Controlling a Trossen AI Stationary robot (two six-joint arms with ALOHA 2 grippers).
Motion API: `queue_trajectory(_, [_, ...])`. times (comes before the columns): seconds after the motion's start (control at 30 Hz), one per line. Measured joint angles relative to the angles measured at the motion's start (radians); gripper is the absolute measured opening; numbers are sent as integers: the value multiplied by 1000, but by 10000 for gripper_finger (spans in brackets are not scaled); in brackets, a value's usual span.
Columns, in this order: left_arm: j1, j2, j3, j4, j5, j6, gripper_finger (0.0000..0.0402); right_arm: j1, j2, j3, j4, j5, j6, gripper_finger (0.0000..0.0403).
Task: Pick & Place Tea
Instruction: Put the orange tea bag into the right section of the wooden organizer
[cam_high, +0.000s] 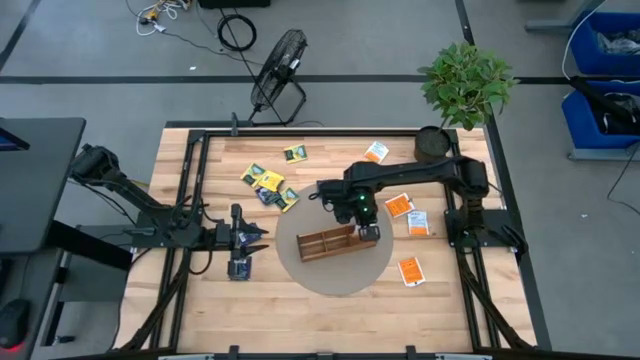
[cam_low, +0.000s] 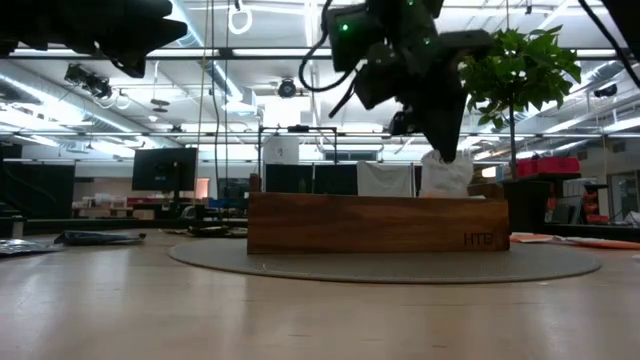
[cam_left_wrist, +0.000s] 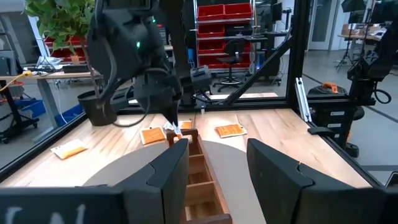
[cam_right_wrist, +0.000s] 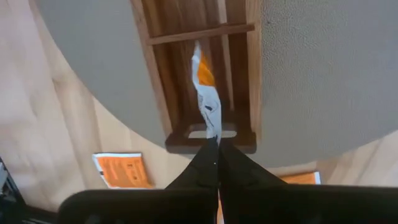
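The right gripper (cam_right_wrist: 217, 146) has its jaws pressed together on the edge of an orange-and-white square tea-bag sachet (cam_right_wrist: 205, 93), which hangs from their tips edge-on and slightly crumpled. The sachet dangles over the end compartment of the brown three-compartment wooden tray (cam_right_wrist: 155, 87), the compartment nearest the right arm's side of the bench; in the low view its white lower part (cam_low: 445, 175) dips behind the tray's long wall (cam_low: 370, 225), so how deep it reaches cannot be told. The tray sits on a round grey mat (cam_high: 385, 265) in the middle of the light wooden bench (cam_high: 300, 315).

The right arm reaches in from its base at the bench's right edge, stretched leftward across the bench with the wrist bent down over the tray.

The left gripper (cam_high: 262, 238) waits high over the left part of the bench, pointing at the tray, jaws spread and holding nothing.

More orange-and-white sachets (cam_high: 405, 208) lie flat to the right of the mat, one (cam_high: 411, 271) nearer the front edge, two side by side in the middle and one (cam_high: 376, 151) toward the back. Yellow-and-dark-green sachets (cam_high: 265, 182) lie in a loose cluster left of the mat, one more (cam_high: 294, 153) further back. A dark blue sachet (cam_high: 239, 268) lies beneath the left gripper, partly hidden by it.
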Motion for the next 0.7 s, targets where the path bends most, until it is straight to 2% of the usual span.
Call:
queue_trajectory(0.3, [0,0,0,-6,0,-12,169,-3,28,0,37,140,-20,0])
queue_trajectory(0.6, [0,0,0,-16,0,-19,169,40,23,0,82,147,-75,0])
queue_trajectory(0.7, [0,0,0,-22,0,-19,169,52,23,0,67,227,-42,0])
